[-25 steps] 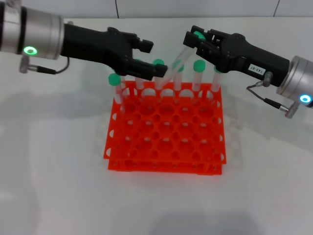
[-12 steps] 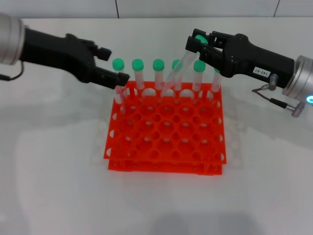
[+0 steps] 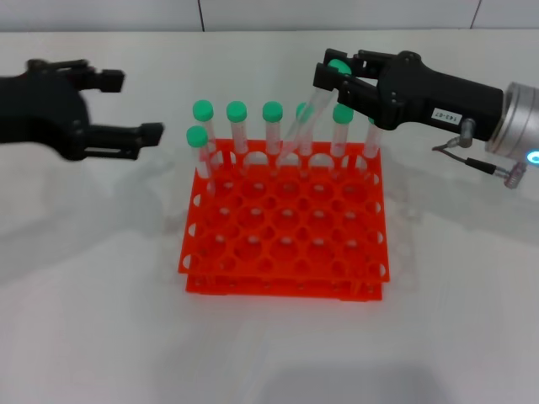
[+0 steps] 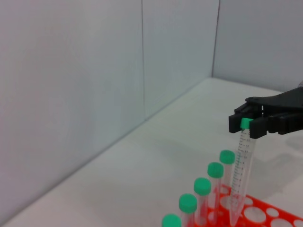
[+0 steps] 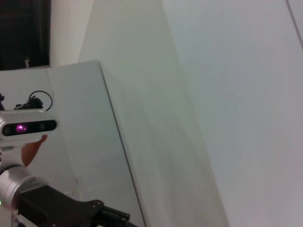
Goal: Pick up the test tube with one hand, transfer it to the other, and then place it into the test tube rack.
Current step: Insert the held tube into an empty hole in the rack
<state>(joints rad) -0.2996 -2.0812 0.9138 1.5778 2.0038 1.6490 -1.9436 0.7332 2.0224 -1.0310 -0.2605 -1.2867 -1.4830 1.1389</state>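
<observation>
Tube (image 3: 305, 118) is up in my right gripper (image 3: 335, 74), pinched at the green cap, body slanting down w/ its tip over the back row of the rack (image 3: 286, 231). From the left wrist cam you can see the same tube (image 4: 241, 177) hanging from those fingers (image 4: 239, 122), pointy end right at a hole near the rack's (image 4: 265, 218) edge, can't tell if it's actually inside or just above. Right gripper is the one w/ the white label, wrist lit blue.

Left gripper (image 3: 135, 108) is off to the left side, well apart from the rack, jaws spread wide, nothing in them. Right wrist cam only catches that left arm far off, mostly wall otherwise.

Rack sits mid-table (image 3: 101, 320), orange, two tiers. Other green-capped tubes stand upright along the back row, plus one (image 3: 200, 151) in the second row at the left corner. The held tube leans across betw. two of the back-row ones, cap end higher and further right than theirs.
</observation>
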